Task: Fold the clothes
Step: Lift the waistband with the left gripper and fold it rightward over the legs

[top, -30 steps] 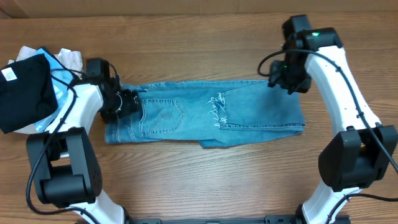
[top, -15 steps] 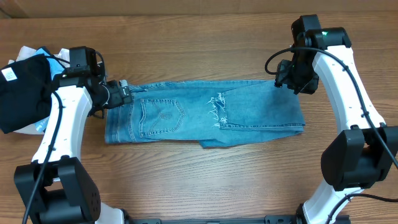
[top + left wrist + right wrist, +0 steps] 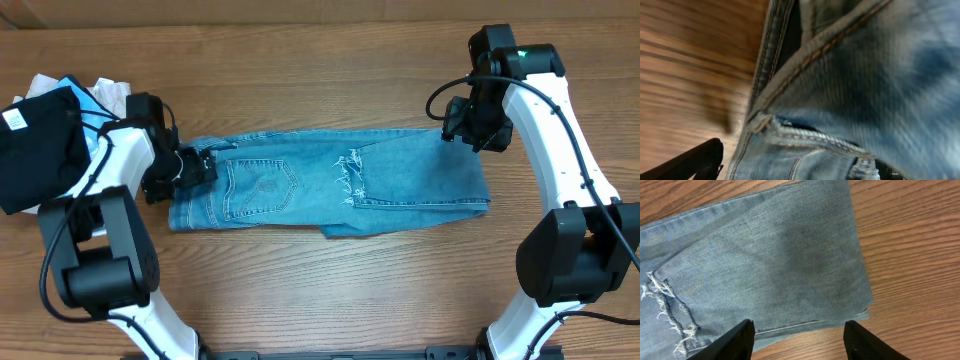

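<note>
Denim, pale blue and faded, is the one thing to be folded: the jeans (image 3: pixel 330 182) lie flat across the middle of the wooden bench (image 3: pixel 300 60), with the waistband (image 3: pixel 185 190) at the robot's left. They are already doubled, so the frayed hems (image 3: pixel 348 180) sit about midway along, just beside the stitched back pocket (image 3: pixel 262 187), and a fold closes the right end. The left hand (image 3: pixel 197 166) is down at the upper corner of the waistband. Its wrist view shows the fingers (image 3: pixel 700 161) spread wide with the thick seamed band between them, and nothing is pinched yet. The right hand (image 3: pixel 799 339) hangs over the far right corner of the doubled legs with its jaws partly apart and empty, denim and bare wood below them. To the left, well clear of the jeans, lie a black garment (image 3: pixel 40 155) with a white tag (image 3: pixel 14 118) and a cyan cloth (image 3: pixel 72 86), none of which belong to the job. The cloth looks heavy for its size and limp rather than stiff, so it should drape and sag between two holds and drag on the wood instead of sliding freely. The layers may also shear apart if only the top one is caught. The waistband is the firmest, thickest place to grip on the left. On the right, the best hold is probably at the folded corner, deep enough to take every layer
</note>
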